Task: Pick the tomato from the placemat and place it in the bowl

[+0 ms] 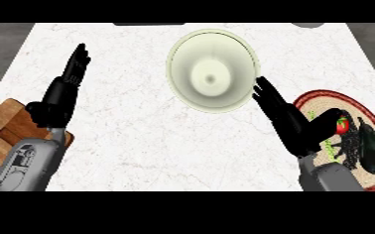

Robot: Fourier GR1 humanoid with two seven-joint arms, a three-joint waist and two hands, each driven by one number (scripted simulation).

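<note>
kev_bots: White marbled counter [132, 139] fills pretty much the whole head view, with a bit of grey showing past its far corners. A pale cream bowl [183, 54] sits upright near the middle of the far edge. Where's the tomato, though?

marla77: Over at the right edge. There's a round placemat [322, 99] there with a dark red rim and a dark leafy-looking pattern, partly cut off by the view. The tomato [343, 125] lies on the placemat, small and red, roughly at the mat's middle and well apart from the bowl.

kev_bots: And the robot's right hand [293, 124]?

marla77: It hangs over the placemat's left part, between the bowl and the tomato. Its fingers [267, 96] are straight and close together, pointing toward the far edge, with the tips just beside the bowl's near-right rim. The thumb [326, 116] is spread wide out to the right, its tip right at the tomato's left side. Can't tell if it's touching the tomato or just above it. Nothing's curled round the tomato, so it isn't being held.

kev_bots: Left one?

marla77: The robot's left hand [62, 96] is near the left edge, resting. Its fingers [77, 62] are straight and together, pointing at the far edge, holding nothing. Its grey forearm crosses a wooden cutting board [15, 116] that pokes in at the left edge toward the near corner.
</note>
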